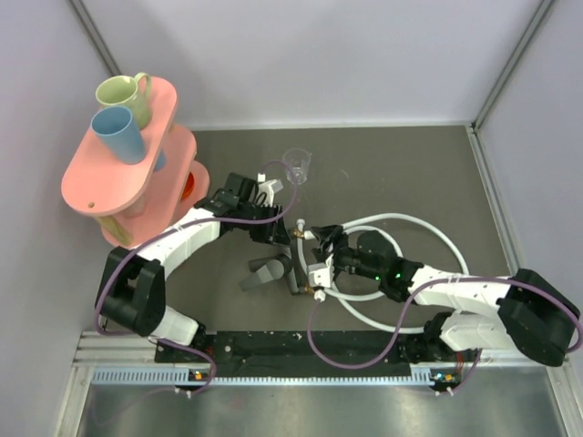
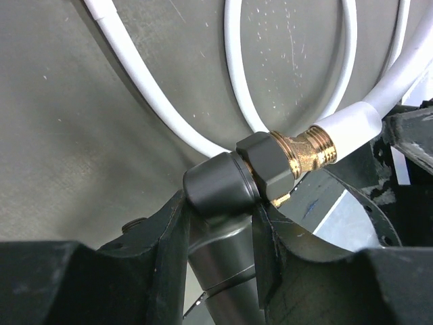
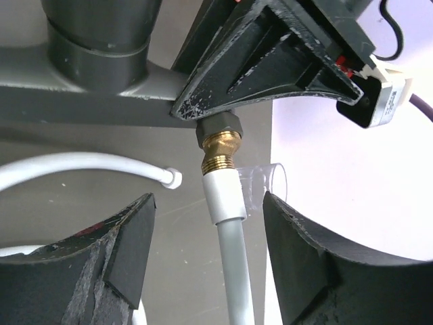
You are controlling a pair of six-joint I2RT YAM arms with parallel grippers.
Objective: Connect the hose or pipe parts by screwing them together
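My left gripper (image 2: 220, 206) is shut on the dark grey body of the fitting (image 2: 218, 184), whose stem runs back between the jaws. A black nut and a brass threaded tip (image 2: 306, 152) stick out to the right. The white end sleeve of the hose (image 2: 352, 125) sits against the brass thread. My right gripper (image 3: 208, 203) is open, its fingers standing either side of that sleeve (image 3: 223, 195) without touching it. From above, the fitting (image 1: 270, 271) lies between the left gripper (image 1: 288, 244) and the right gripper (image 1: 315, 259). The hose (image 1: 428, 228) loops off to the right.
A clear plastic cup (image 1: 297, 166) stands just beyond the grippers. A pink three-tier rack (image 1: 91, 187) with a green and a blue mug is at the back left. A loose hose end (image 3: 172, 177) lies on the dark table. Walls close in both sides.
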